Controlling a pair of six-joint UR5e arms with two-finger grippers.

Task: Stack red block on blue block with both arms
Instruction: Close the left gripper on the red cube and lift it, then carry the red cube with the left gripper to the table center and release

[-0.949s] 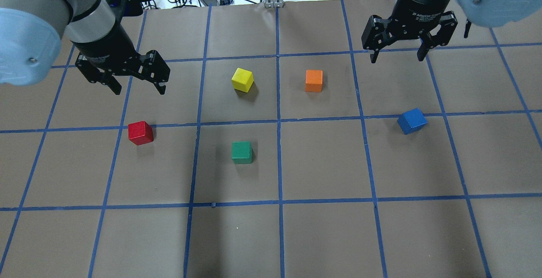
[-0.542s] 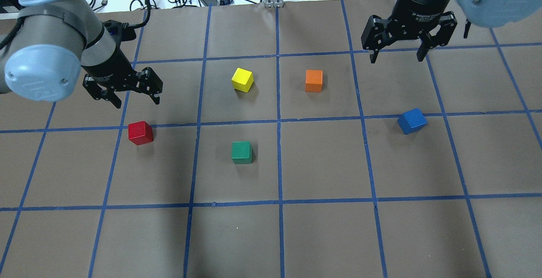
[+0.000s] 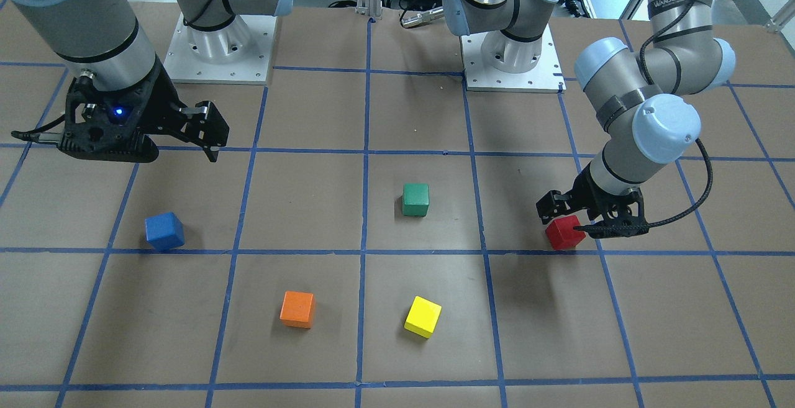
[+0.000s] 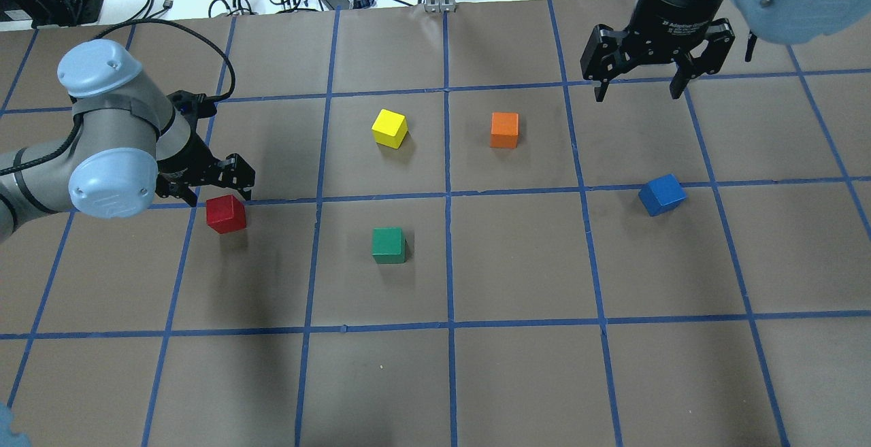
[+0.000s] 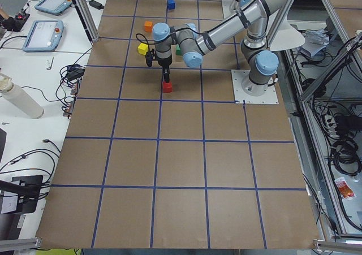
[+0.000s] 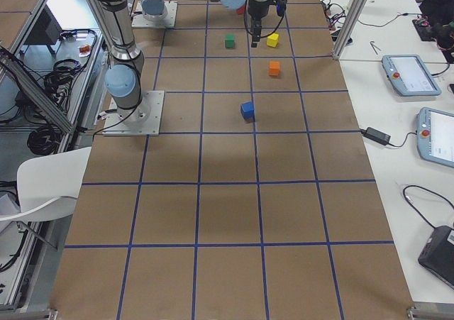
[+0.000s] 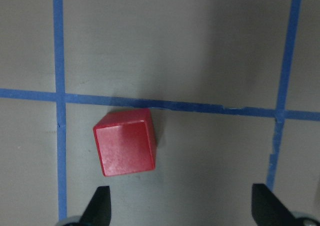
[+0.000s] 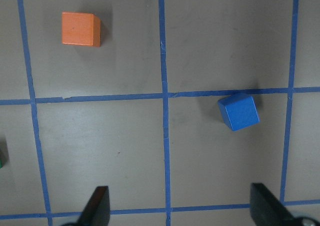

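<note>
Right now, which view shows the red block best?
Left wrist-mounted: the red block is large and unobstructed, top face plus one side visible. Overhead shows it small beside the left gripper. Front-facing has the gripper partly overlapping it. In exterior left it is tiny; in exterior right I cannot pick it out.

worktop (image 4: 517,379): matt brown paper, faintly scuffed and smudged up close
grid tape (image 7: 200,107): blue, low sheen, torn and wrinkled at the joins
red block (image 7: 125,148): smooth painted-looking faces, soft dull sheen on top
blue block (image 8: 239,111): same flat, matt finish
left arm (image 4: 122,130): satin grey metal tubes, smooth light-blue plastic caps
left hand (image 4: 216,194): black, matt, hard-looking
base plates (image 3: 546,82): bare silvery metal
</note>
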